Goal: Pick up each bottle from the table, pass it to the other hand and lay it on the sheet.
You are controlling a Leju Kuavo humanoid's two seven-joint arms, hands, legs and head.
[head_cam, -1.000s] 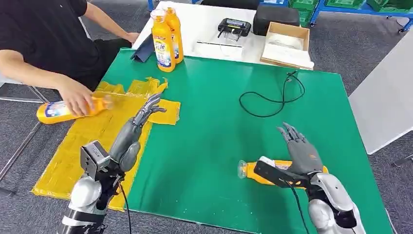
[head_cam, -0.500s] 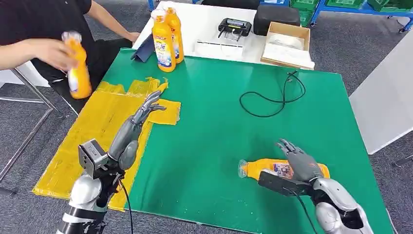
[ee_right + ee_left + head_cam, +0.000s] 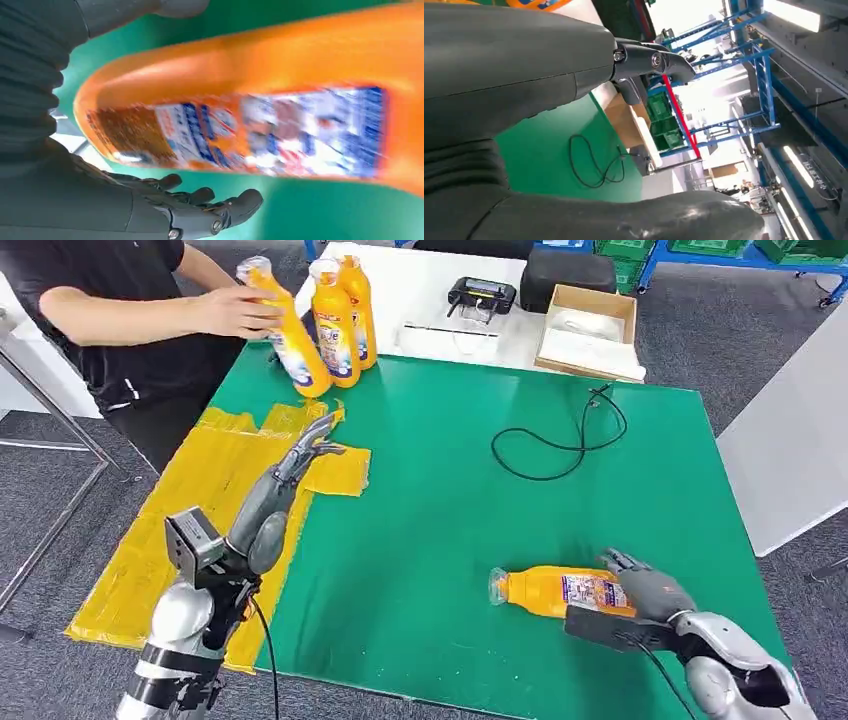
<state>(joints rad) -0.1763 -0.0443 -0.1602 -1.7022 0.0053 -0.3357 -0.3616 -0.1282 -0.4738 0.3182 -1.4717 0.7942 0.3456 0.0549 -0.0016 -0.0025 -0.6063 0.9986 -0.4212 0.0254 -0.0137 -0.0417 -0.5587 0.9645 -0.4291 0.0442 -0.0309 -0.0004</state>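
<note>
Right hand (image 3: pixel 648 590) sits open at the lying bottle (image 3: pixel 560 591), its base hidden behind it; contact unclear. Left hand (image 3: pixel 300 462) hovers empty, fingers extended, over the yellow sheet (image 3: pixel 190 500).

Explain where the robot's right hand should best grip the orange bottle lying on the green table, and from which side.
Probably around the labelled body of the lying bottle, near its base. It lies on its side, cap toward the robot's left, and the right hand is already at the base end. The body looks wide and even; the neck narrows.
</note>
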